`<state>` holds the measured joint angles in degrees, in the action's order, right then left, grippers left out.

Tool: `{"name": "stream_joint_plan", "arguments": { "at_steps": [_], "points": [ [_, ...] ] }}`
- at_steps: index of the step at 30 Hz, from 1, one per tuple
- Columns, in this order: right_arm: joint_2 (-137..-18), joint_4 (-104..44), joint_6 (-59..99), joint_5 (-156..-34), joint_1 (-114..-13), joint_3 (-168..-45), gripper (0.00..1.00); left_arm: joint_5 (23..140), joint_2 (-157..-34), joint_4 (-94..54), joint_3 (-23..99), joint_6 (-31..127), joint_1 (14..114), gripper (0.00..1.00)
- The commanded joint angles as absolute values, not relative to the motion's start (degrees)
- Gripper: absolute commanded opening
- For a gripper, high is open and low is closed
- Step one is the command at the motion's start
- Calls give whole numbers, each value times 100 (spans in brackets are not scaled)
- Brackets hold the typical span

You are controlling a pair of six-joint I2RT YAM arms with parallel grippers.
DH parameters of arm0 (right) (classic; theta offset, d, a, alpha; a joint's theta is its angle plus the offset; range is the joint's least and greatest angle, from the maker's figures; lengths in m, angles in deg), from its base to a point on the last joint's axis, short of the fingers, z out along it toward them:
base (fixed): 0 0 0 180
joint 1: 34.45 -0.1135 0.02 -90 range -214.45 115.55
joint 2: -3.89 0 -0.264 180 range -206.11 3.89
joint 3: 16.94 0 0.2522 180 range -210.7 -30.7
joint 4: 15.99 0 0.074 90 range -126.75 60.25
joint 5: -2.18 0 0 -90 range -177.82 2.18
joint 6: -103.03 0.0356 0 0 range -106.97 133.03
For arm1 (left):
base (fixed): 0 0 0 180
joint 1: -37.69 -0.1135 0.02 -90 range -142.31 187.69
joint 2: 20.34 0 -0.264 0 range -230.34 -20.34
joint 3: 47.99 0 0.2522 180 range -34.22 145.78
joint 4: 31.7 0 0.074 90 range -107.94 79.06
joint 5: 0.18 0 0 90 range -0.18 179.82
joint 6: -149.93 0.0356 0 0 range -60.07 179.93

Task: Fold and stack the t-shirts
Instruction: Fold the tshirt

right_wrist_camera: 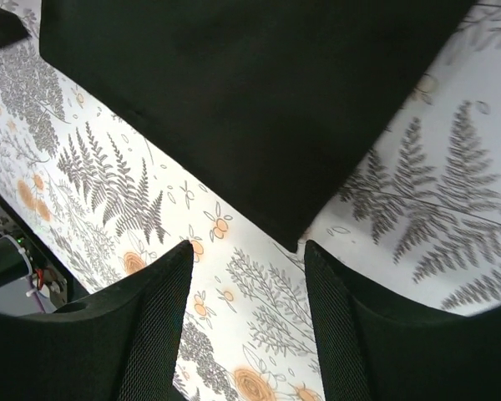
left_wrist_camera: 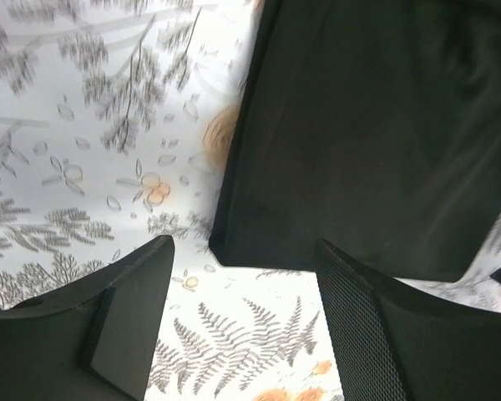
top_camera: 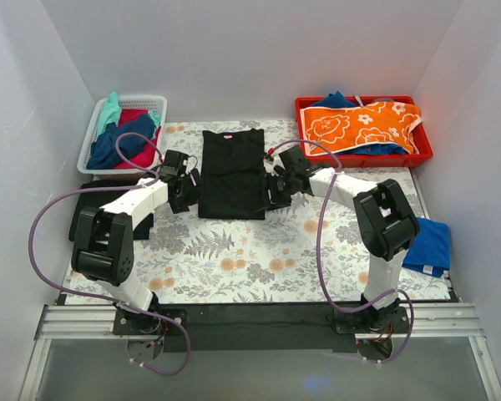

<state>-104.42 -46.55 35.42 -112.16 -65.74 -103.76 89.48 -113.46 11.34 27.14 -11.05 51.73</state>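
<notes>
Both grippers off cloth, jaws spread wide, nothing between them. Black t-shirt [top_camera: 231, 171] folded to rectangle mid-table on fern-print covering [top_camera: 234, 259], small label at far edge. Left gripper [top_camera: 192, 189] just beside shirt's left edge, right gripper [top_camera: 273, 189] just beside right edge. Wrist views: shirt's near corners lie flat ahead of fingers, untouched. Royal blue shirt [top_camera: 426, 244] at right table edge. White basket [top_camera: 89, 134] far left, red bin [top_camera: 367, 160] far right, both holding mixed clothes.
</notes>
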Motion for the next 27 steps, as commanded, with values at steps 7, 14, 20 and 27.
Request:
{"name": "stream_joint_plan", "arguments": {
  "at_steps": [7, 14, 20, 27],
  "points": [
    [-10799, -4074, 3764, -11270, -6715, -10181, 59, 8507, -11193, 228, 1948, -1162, 5140, 66],
    [-10782, -4144, 3650, -11067, -6715, -10040, 59, 8525, -11377, 87, 1825, -1135, 5131, 66],
    [-11027, -4144, 3658, -11102, -6724, -10154, 58, 8647, -11614, -115, 1824, -1197, 5131, 65],
    [-11107, -4144, 3685, -11111, -6732, -10084, 56, 8349, -11860, -19, 1965, -1205, 5131, 55]
  ]
}}
